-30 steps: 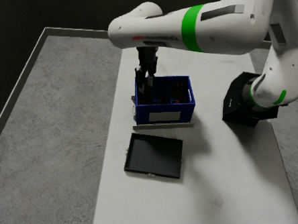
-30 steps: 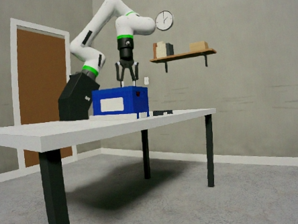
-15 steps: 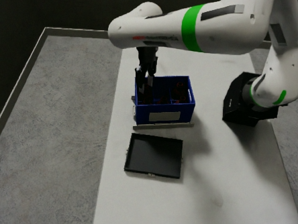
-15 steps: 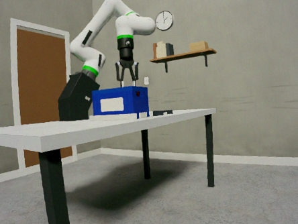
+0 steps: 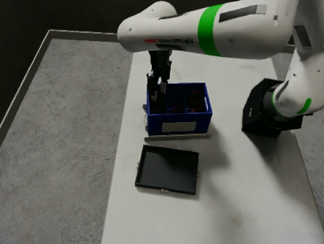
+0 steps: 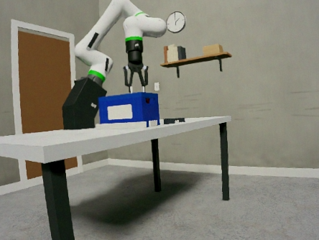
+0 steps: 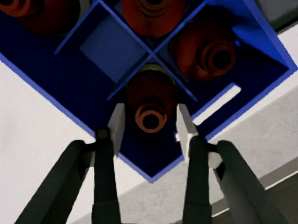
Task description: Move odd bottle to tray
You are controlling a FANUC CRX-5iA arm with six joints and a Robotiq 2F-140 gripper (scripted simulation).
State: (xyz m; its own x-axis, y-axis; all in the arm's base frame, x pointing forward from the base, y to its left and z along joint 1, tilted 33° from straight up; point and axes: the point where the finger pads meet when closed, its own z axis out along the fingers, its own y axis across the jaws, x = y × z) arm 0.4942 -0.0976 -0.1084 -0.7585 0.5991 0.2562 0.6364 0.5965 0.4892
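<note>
While upright in the crate (image 7: 260,45), the bottle (image 7: 150,107) points up.

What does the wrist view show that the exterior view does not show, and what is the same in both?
Only the wrist view looks down into the crate's cells: red bottles, one empty cell, and the corner bottle centered between the two finger pads, with gaps on both sides.

Only the exterior view shows the arm's black base, a wall shelf, a clock and a door.

Both show the blue crate and the open gripper above it, holding nothing.
</note>
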